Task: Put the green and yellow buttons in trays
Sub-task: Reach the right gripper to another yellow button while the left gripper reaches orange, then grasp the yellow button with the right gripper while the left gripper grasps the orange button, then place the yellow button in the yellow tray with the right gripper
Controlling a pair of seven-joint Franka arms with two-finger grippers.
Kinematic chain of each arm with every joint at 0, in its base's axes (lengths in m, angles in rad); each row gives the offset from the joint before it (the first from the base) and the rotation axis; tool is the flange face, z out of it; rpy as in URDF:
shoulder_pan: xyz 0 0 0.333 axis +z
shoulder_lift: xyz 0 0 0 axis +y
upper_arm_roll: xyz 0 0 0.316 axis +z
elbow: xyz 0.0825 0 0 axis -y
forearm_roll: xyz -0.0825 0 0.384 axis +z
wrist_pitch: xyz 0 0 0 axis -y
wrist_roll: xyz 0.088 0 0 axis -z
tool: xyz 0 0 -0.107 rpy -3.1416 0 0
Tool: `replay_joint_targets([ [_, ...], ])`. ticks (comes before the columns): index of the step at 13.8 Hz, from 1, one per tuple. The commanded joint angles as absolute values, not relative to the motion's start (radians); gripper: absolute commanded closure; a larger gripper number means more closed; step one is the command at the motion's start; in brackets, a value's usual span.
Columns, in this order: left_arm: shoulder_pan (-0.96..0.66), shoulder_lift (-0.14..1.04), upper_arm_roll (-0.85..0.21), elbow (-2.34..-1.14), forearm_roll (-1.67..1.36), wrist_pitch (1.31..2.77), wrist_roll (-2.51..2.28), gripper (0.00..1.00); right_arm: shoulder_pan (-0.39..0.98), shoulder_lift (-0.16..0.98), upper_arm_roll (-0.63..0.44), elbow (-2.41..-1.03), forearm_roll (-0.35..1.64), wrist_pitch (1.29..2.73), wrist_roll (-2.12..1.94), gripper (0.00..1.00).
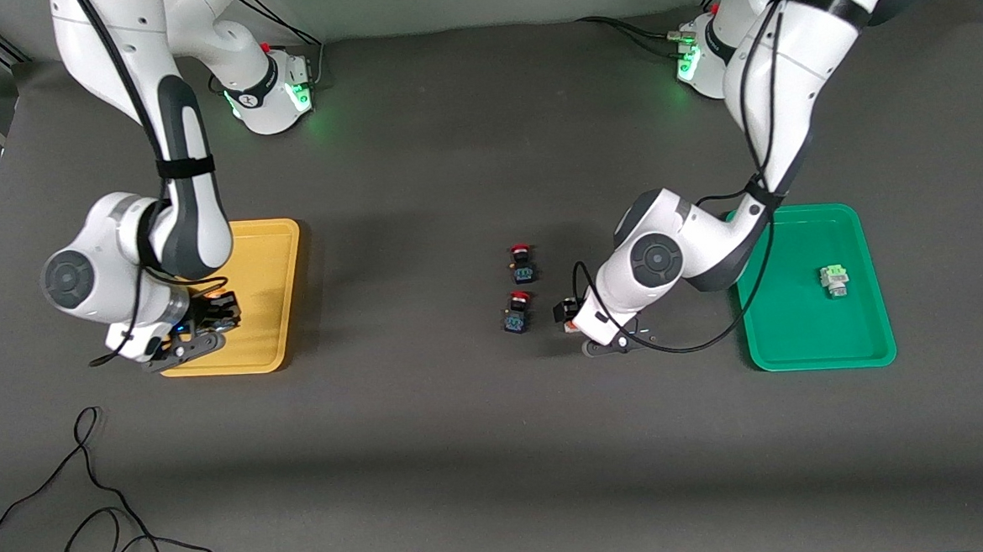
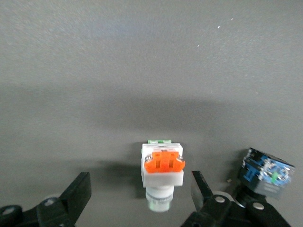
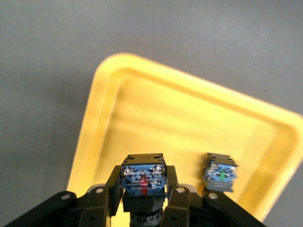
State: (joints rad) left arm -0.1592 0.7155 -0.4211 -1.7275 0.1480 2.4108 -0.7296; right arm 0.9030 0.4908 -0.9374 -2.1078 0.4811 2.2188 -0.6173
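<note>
Green tray (image 1: 815, 351) is seen nearest, one white button (image 1: 834, 280) inside | yellow tray (image 1: 268, 262) partly hidden by right arm | right gripper (image 3: 143, 201) is clamped on blue-bodied button (image 3: 143, 178), cap hidden, another (image 3: 220, 172) beside | left gripper (image 2: 139, 198) is spread around orange-faced button (image 2: 162, 174) | red buttons (image 1: 522, 260) are midtable.

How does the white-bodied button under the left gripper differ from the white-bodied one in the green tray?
The white-bodied button with the orange-red clip lies on the bare dark mat, between the open fingers of the left gripper. The white-bodied button with the green face already rests inside the green plastic tray, with no gripper at it. Both have pale bodies and lie on their sides.
</note>
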Motion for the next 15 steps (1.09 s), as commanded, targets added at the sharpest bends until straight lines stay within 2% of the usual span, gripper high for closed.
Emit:
replay_joint_targets([
  [1,-0.206,0.719,-0.383,-1.698,0.169,2.408,-0.779,0.05,0.927,0.561,-0.940,-2.126,0.590,2.247,-0.690,0.88],
  [2,-0.206,0.726,-0.383,-1.698,0.169,2.408,-0.779,0.05,0.922,0.572,-0.928,-2.126,0.616,2.246,-0.705,0.87],
  [3,-0.206,0.730,-0.383,-1.698,0.169,2.408,-0.781,0.05,0.919,0.587,-0.922,-2.126,0.624,2.246,-0.706,0.82],
  [4,-0.206,0.736,-0.383,-1.697,0.167,2.410,-0.781,0.05,0.917,0.600,-0.919,-2.126,0.643,2.246,-0.704,0.60],
  [5,-0.210,0.741,-0.383,-1.697,0.167,2.410,-0.782,0.05,0.919,0.609,-0.917,-2.123,0.675,2.241,-0.704,0.21],
  [6,-0.221,0.745,-0.382,-1.694,0.167,2.410,-0.782,0.05,0.919,0.612,-0.917,-2.120,0.681,2.237,-0.704,0.01],
  [8,-0.235,0.755,-0.370,-1.689,0.167,2.419,-0.782,0.07,0.920,0.595,-0.919,-2.109,0.681,2.230,-0.687,0.00],
  [9,-0.242,0.759,-0.361,-1.689,0.167,2.428,-0.787,0.11,0.922,0.583,-0.925,-2.094,0.681,2.202,-0.686,0.00],
  [10,-0.256,0.761,-0.350,-1.689,0.169,2.433,-0.795,0.58,0.922,0.583,-0.934,-2.054,0.675,2.148,-0.677,0.00],
  [11,-0.264,0.761,-0.344,-1.687,0.167,2.433,-0.807,1.00,0.930,0.583,-0.957,-2.024,0.666,2.107,-0.646,0.00],
  [13,-0.265,0.759,-0.344,-1.660,0.169,2.412,-0.851,1.00,0.939,0.578,-0.989,-1.952,0.606,2.022,-0.589,0.00],
  [15,-0.265,0.756,-0.342,-1.641,0.170,2.392,-0.854,1.00,0.940,0.562,-1.018,-1.828,0.524,1.849,-0.491,0.00],
])
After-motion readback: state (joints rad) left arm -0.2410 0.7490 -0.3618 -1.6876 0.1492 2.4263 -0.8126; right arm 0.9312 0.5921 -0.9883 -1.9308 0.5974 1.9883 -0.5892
